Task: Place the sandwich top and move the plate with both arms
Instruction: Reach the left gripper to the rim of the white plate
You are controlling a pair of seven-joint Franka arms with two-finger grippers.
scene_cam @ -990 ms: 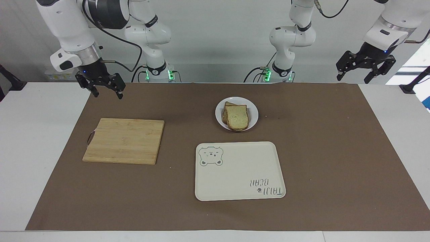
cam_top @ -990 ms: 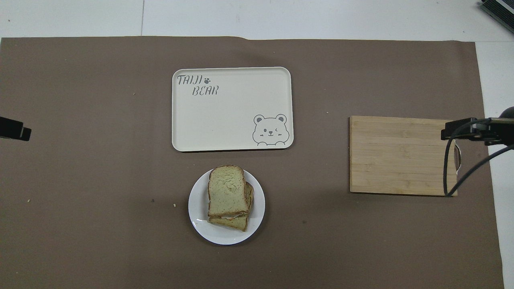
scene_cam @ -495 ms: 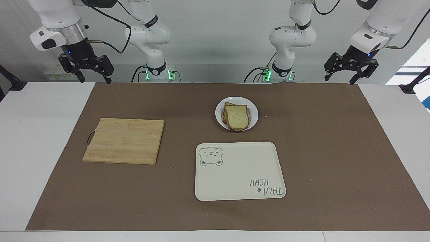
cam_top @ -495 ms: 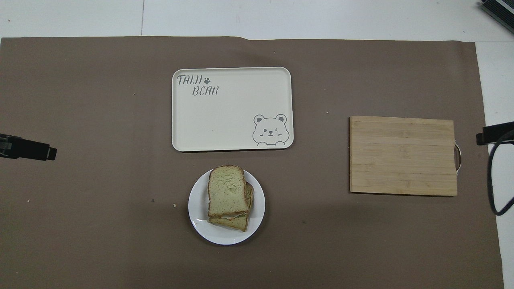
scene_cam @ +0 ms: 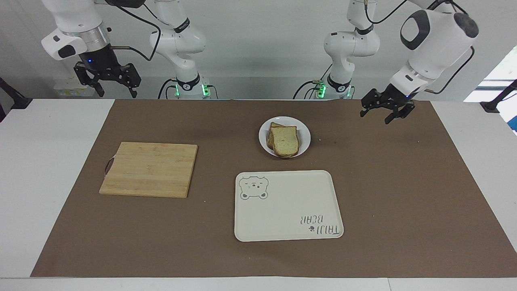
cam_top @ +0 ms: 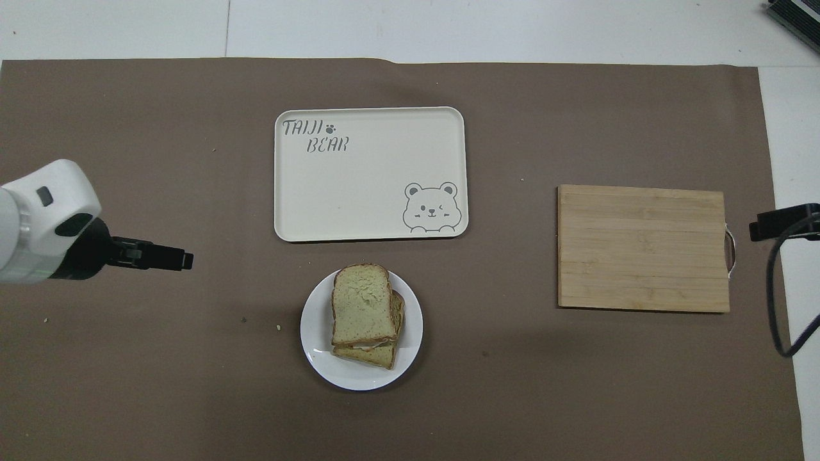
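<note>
The sandwich top is seen lying flat as the uppermost slice of a stacked sandwich, well apart from both grippers and touched by neither. The stack is carried on the plate, a small round white one set on the brown mat near the robots' end of the table, about midway between the two arms. A lower slice is partly shown under the top slice, offset slightly so that its crust edge sticks out. The left gripper is held in the air over bare mat toward the left arm's end of the table, beside the plate but clear of it; its fingers are spread apart and nothing is held between them. The right gripper is raised over the right arm's end of the table near the mat's corner; its fingers are likewise spread wide and nothing is gripped. A cream rectangular tray with a bear drawing is noted just farther from the robots than the plate, with nothing on it. A bamboo cutting board is noted toward the right arm's end, its surface bare.
</note>
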